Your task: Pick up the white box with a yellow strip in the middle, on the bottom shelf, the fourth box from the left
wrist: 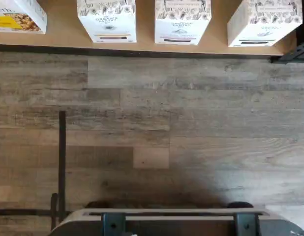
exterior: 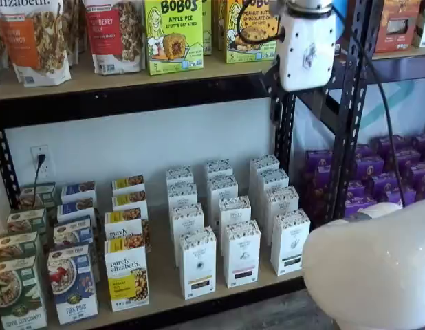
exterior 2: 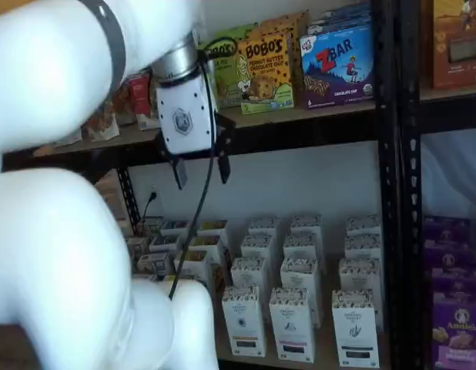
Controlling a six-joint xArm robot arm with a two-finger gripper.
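The white box (exterior: 197, 265) with a thin yellow strip stands upright in the front row of the bottom shelf (exterior: 161, 292), just right of a purely elizabeth box (exterior: 126, 276). It shows in both shelf views, and in a shelf view (exterior 2: 244, 320) it is the leftmost of three front white cartons. The wrist view shows the white box (wrist: 107, 22) from above, at the shelf's (wrist: 63, 32) front rail. My gripper (exterior 2: 201, 166) hangs open and empty far above it, level with the upper shelf's rail. Its white body (exterior: 305, 48) stands before a black upright.
Alike white cartons (exterior: 241, 253) (exterior: 289, 242) stand right of the target, with several rows behind. Green cereal boxes (exterior: 71, 283) fill the left. Snack boxes (exterior: 172, 34) line the upper shelf. Purple boxes (exterior: 377, 172) fill the neighbouring rack. My white arm (exterior 2: 61, 231) blocks much of one view.
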